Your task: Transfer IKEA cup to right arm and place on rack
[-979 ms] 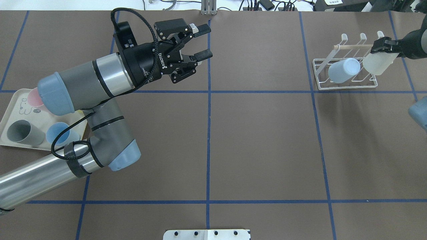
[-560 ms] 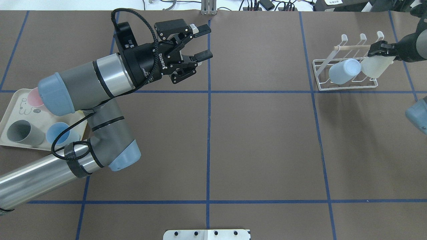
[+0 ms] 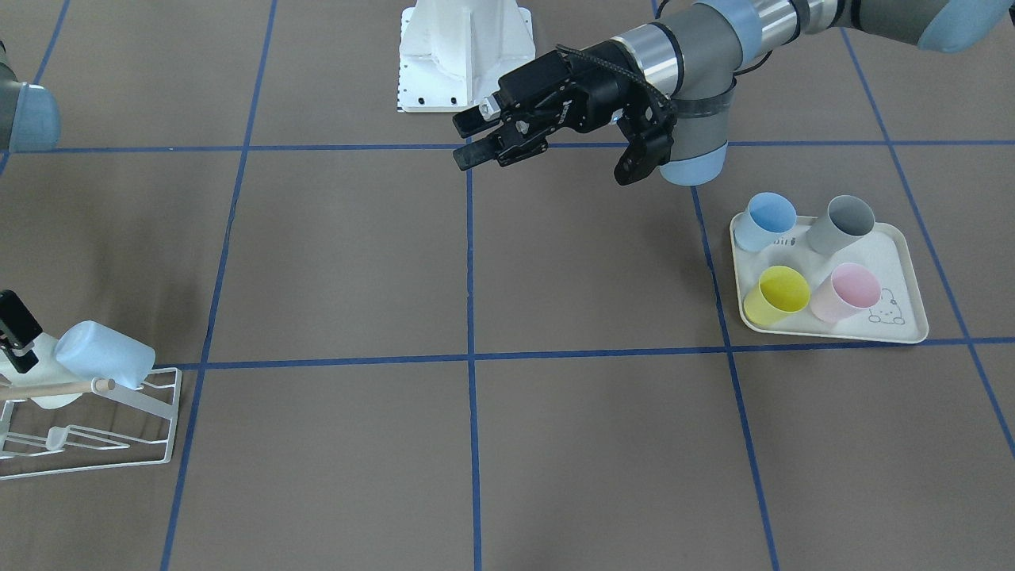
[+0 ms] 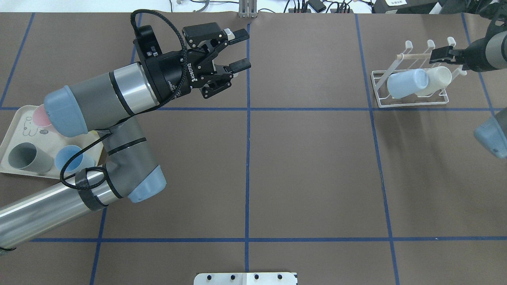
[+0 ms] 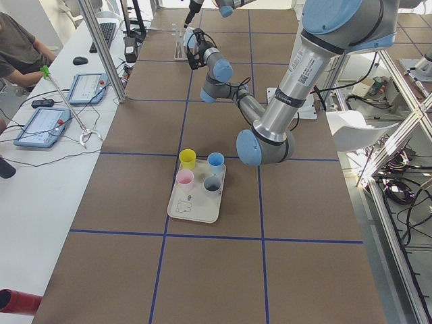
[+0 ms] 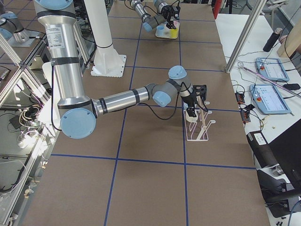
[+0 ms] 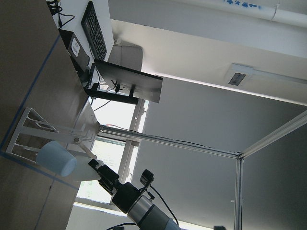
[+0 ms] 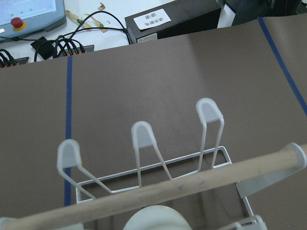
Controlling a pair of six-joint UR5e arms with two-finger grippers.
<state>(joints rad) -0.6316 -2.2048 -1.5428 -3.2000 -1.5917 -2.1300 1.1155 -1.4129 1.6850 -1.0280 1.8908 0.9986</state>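
Cream tray (image 3: 900,262) nearest my left side carries four cups (image 3: 777,293). Farther out, my left gripper (image 4: 241,49) hangs over the table (image 4: 309,158) with its fingers spread and nothing between them. At the far right, the white cup (image 4: 437,77) lies tilted on the rack (image 4: 380,101), right beside a blue cup (image 4: 408,84). My right gripper (image 4: 435,54) sits just beyond it by the wooden rod (image 4: 416,56), fingers parted and clear of the cup.

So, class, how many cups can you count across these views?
6. Four stand on the tray: blue, grey, yellow and pink. Two lie on the rack: pale blue and white. None looks hidden.
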